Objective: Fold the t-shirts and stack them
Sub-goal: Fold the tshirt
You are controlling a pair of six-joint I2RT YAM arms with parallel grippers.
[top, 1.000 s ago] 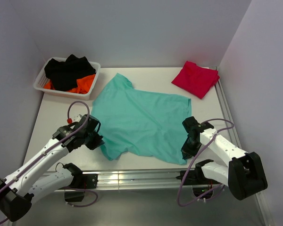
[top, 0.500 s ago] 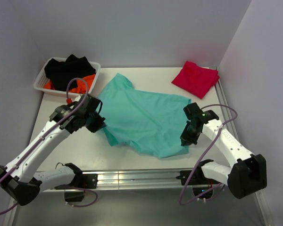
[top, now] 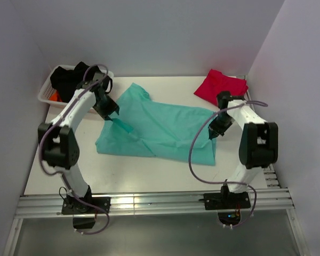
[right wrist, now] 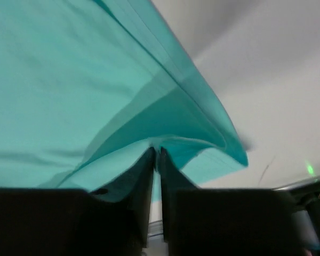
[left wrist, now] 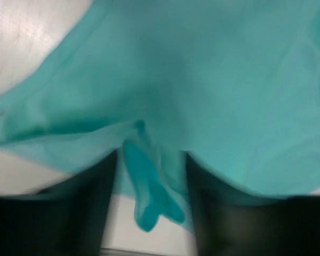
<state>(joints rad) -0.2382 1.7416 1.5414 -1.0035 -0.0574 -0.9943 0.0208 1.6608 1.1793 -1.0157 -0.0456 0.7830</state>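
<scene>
Arms swung far, folding teal t-shirt (top: pixel 165 130); left jaws parted, fold between; right jaws pinch hem.

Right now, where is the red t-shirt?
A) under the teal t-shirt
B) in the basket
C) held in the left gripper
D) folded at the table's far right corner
D: the red t-shirt lies folded at the far right corner of the table, beyond the spread teal t-shirt.

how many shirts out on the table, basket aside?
2. The teal shirt lies mid-table; the red shirt sits folded at the far right corner. The basket holds black and orange fabric, possibly more shirts.
</scene>
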